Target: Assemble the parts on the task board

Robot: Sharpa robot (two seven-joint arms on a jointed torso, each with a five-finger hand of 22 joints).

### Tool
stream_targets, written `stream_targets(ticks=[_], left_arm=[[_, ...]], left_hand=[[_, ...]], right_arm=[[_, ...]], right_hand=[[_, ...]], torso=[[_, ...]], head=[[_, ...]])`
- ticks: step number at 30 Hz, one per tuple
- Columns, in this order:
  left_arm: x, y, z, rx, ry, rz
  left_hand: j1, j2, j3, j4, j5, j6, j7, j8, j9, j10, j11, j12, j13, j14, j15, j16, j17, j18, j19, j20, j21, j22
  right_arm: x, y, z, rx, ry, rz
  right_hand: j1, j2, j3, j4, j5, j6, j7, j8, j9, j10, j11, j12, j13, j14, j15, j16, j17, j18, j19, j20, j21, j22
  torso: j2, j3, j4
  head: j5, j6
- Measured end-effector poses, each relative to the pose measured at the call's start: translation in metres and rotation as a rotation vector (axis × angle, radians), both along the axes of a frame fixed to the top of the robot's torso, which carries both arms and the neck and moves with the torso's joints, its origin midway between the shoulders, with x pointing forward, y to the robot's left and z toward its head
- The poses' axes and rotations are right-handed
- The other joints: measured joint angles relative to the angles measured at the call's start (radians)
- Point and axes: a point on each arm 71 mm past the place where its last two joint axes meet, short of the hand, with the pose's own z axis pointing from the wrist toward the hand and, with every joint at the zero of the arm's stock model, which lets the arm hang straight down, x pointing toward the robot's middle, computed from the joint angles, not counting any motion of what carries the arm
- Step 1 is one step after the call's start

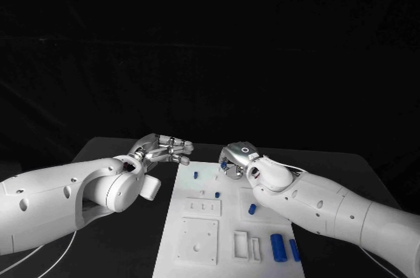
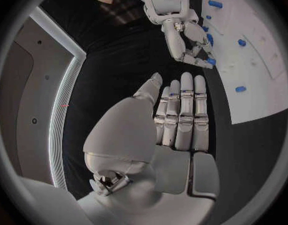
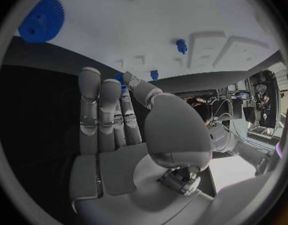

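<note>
The white task board point(image 1: 229, 229) lies in the middle of the black table. My right hand point(image 1: 236, 159) hovers over the board's far end and pinches a small blue part point(image 3: 121, 78) between thumb and fingertip; the same part point(image 2: 211, 61) shows at its fingertips in the left wrist view. My left hand point(image 1: 162, 149) hangs just off the board's far left corner, its fingers point(image 2: 184, 115) straight, side by side and holding nothing. Loose blue parts lie on the board: a short one point(image 1: 196, 175), a small peg point(image 1: 252, 209) and two long cylinders point(image 1: 278, 247). A blue gear point(image 3: 41, 20) rests on the board.
Raised white blocks and slots point(image 1: 199, 240) stand on the near half of the board. Bare black table point(image 1: 114, 150) runs along both sides of the board. The two hands are close together at the far end.
</note>
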Motion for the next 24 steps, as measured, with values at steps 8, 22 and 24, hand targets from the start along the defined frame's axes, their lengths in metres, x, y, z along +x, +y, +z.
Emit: stream_targets(ticks=[8,22,24], left_arm=[[0.0005,-0.0034,0.0027,0.002,-0.007,-0.008],[0.0004,-0.0067,0.0089,0.005,-0.02,-0.018],[0.0003,-0.007,0.0094,0.005,-0.021,-0.019]], left_hand=[[0.0,0.0,0.0,0.0,0.0,0.0,0.0,0.0,0.0,0.0,0.0,0.0,0.0,0.0,0.0,0.0,0.0,0.0,0.0,0.0,0.0,0.0],[0.0,0.0,0.0,0.0,0.0,0.0,0.0,0.0,0.0,0.0,0.0,0.0,0.0,0.0,0.0,0.0,0.0,0.0,0.0,0.0,0.0,0.0],[0.0,0.0,0.0,0.0,0.0,0.0,0.0,0.0,0.0,0.0,0.0,0.0,0.0,0.0,0.0,0.0,0.0,0.0,0.0,0.0,0.0,0.0]], right_arm=[[0.0046,0.0065,-0.0016,0.001,-0.008,-0.018],[0.0069,0.0092,-0.0032,-0.006,-0.011,-0.025],[0.0069,0.0088,-0.0034,-0.009,-0.011,-0.026]], right_hand=[[0.0,0.0,0.0,0.0,0.005,0.0,0.0,0.001,0.0,0.0,0.0,0.003,0.0,0.0,0.0,0.0,0.0,0.0,0.0,0.0,-0.013,0.01],[0.001,-0.002,0.002,-0.003,0.005,-0.002,0.001,0.001,-0.001,0.0,0.0,0.005,0.0,0.0,0.0,0.0,0.0,-0.006,0.0,0.0,-0.032,0.025],[0.001,-0.002,0.002,-0.003,0.005,-0.002,0.001,0.001,-0.001,0.0,0.0,0.005,-0.001,0.0,0.0,0.0,0.0,-0.006,0.0,0.0,-0.034,0.027]], torso=[[0.005,-0.0059,0.0097],[0.015,-0.0154,0.0207],[0.016,-0.0154,0.0207]], head=[[-0.003,0.001],[-0.004,0.005],[-0.004,0.005]])
